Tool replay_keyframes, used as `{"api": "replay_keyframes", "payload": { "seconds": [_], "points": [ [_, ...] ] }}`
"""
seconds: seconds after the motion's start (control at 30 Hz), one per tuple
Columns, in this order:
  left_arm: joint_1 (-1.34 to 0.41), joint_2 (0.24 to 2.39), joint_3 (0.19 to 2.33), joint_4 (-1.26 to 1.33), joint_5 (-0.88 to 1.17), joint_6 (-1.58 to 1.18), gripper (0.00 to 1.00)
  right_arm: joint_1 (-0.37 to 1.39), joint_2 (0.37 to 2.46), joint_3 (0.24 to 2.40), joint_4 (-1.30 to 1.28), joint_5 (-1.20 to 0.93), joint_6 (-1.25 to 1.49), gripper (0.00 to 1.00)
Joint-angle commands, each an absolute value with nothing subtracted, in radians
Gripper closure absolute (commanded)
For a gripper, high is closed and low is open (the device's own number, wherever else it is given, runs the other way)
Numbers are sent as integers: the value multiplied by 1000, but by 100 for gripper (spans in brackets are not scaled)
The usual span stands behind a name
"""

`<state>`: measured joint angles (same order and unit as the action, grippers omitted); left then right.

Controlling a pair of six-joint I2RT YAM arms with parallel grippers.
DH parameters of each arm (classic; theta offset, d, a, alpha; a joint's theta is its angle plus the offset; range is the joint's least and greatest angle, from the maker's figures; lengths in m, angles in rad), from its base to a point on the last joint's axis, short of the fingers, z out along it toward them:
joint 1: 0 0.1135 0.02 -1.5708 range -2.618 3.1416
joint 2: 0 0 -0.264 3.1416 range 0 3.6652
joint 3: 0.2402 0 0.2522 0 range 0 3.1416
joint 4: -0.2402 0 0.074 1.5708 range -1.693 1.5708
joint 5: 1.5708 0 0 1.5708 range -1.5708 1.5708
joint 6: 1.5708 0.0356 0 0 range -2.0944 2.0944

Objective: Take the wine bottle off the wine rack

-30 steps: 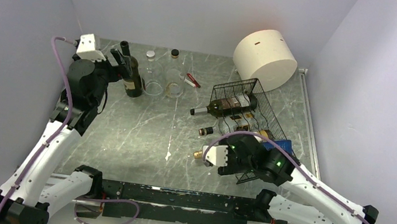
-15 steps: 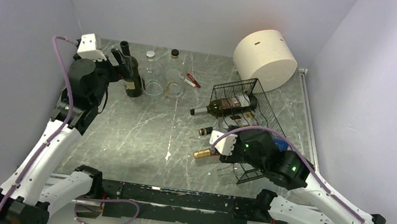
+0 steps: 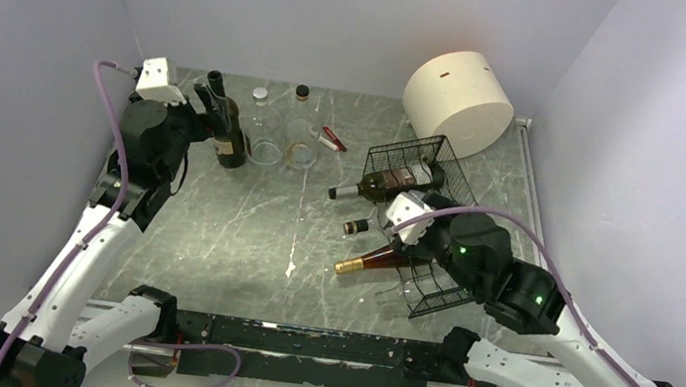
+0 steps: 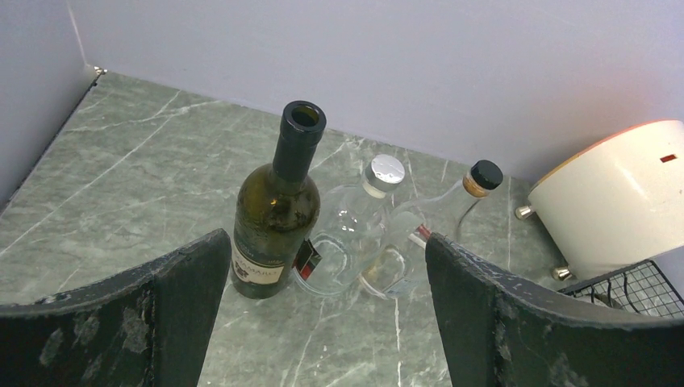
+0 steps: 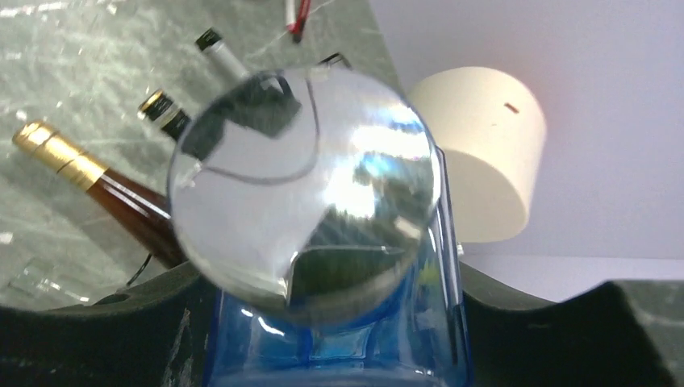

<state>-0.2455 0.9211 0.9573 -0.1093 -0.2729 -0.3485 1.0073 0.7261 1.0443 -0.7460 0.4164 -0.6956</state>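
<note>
Hovering over the wine rack's (image 3: 430, 150) edge, right gripper (image 5: 339, 330) apparently clasps a blue bottle (image 5: 314, 193); left gripper (image 4: 323, 274) gapes empty.

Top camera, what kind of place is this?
Likely a robot test booth: plain walls box in a marble table, two arms bolted at its edge, wine rack and bottles staged.

Right gripper (image 5: 332, 322) — masked by its own wrist (image 3: 462, 244) in the top view — flanks a blue bottle (image 5: 339, 355) whose near end is blurred glare and whose body runs off the lower edge; finger contact indeterminate.
</note>
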Motion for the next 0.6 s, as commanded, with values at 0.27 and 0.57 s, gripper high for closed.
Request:
{"api": "replay_keyframes", "payload": {
  "seconds": [0.27, 0.57],
  "points": [
    [-242, 924, 983, -100, -245, -357, 6, 1007, 810, 1222, -375, 320, -637, 100],
    [-242, 922, 984, -103, -248, -355, 6, 1006, 1012, 1164, 52, 71, -396, 100]
  ]
}}
